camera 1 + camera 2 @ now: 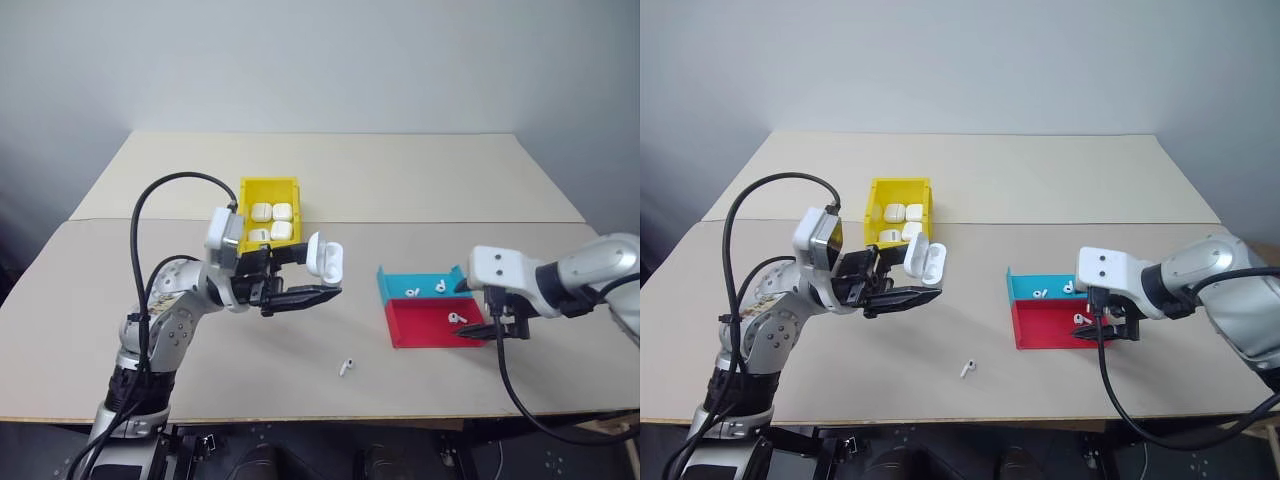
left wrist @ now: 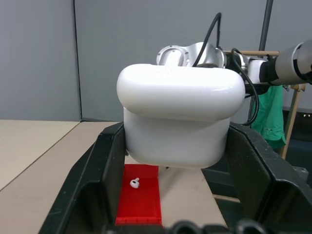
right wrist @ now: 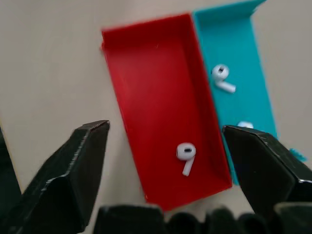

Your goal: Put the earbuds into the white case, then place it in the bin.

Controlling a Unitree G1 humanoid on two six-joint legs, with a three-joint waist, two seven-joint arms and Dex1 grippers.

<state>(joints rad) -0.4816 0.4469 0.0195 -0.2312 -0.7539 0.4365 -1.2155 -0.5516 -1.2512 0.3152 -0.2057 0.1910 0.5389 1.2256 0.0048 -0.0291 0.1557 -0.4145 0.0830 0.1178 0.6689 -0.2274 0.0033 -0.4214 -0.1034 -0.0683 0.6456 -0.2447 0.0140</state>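
Head view: the left pincer (image 1: 305, 275) grips the white case (image 1: 327, 259), lid open, above the tabletop (image 1: 300, 350). Right wrist view: the right pincer (image 3: 165, 146), jaws wide, hangs over an earbud (image 3: 185, 157) in the red tray (image 3: 156, 87). Fetching is under way; next, descend and pinch.

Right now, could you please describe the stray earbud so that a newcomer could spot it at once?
Start at the beige table and find the red tray near its front edge. Toward the left arm from that tray, one white earbud lies alone on the bare tabletop. Every other earbud sits inside a tray.
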